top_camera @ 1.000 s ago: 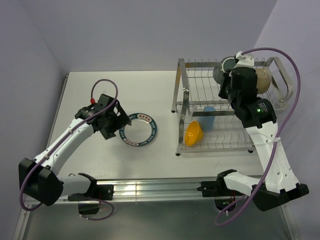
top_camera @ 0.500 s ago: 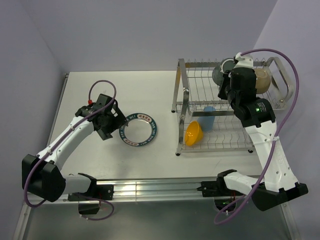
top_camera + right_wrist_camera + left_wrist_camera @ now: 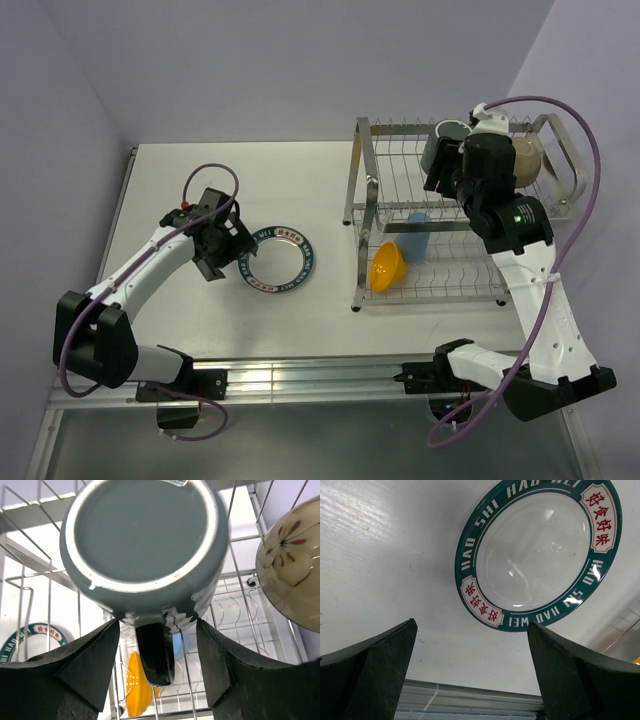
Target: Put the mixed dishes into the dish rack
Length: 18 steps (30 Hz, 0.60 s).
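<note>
The white plate with the teal lettered rim (image 3: 277, 257) lies flat on the table, and it also shows in the left wrist view (image 3: 540, 555). My left gripper (image 3: 225, 245) is open and empty at the plate's left edge, its jaws wide apart (image 3: 470, 670). The dish rack (image 3: 380, 215) stands at the right. The dark mug (image 3: 443, 150) sits on its upper tier, base toward the right wrist camera (image 3: 142, 535). My right gripper (image 3: 450, 170) is open, its jaws straddling the mug's handle (image 3: 156, 652) without touching it. The clear glass is not visible.
The beige bowl (image 3: 526, 158) leans on the upper tier right of the mug (image 3: 295, 565). The light blue tumbler (image 3: 418, 236) and the small orange bowl (image 3: 387, 267) sit on the lower tier. A metal rail (image 3: 320, 378) runs along the table's near edge.
My left gripper has shifted slightly and turned beside the plate's left edge. The mug has tipped and moved a little left on the upper tier, with my right gripper opening wider in place.
</note>
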Each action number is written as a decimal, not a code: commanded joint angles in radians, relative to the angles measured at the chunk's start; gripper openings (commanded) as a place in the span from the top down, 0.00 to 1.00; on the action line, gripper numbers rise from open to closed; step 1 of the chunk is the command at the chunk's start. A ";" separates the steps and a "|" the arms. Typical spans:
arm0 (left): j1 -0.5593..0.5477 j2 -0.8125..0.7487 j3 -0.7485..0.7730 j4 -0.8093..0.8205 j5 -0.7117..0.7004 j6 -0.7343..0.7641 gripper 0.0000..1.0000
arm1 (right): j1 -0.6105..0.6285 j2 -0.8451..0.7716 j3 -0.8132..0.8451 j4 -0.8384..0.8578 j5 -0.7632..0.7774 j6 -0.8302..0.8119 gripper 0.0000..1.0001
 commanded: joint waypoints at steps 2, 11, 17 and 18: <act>0.004 0.021 0.001 0.034 -0.003 0.026 0.01 | -0.008 -0.011 0.093 0.013 0.010 0.001 0.30; 0.004 0.058 -0.034 0.064 -0.025 0.046 0.01 | -0.005 -0.018 0.149 -0.009 0.016 0.019 0.30; 0.012 0.119 -0.043 0.089 -0.045 0.069 0.01 | -0.005 -0.047 0.231 -0.033 -0.029 0.055 0.29; 0.015 0.133 -0.046 0.095 -0.045 0.070 0.01 | -0.005 -0.048 0.249 -0.041 -0.042 0.068 0.29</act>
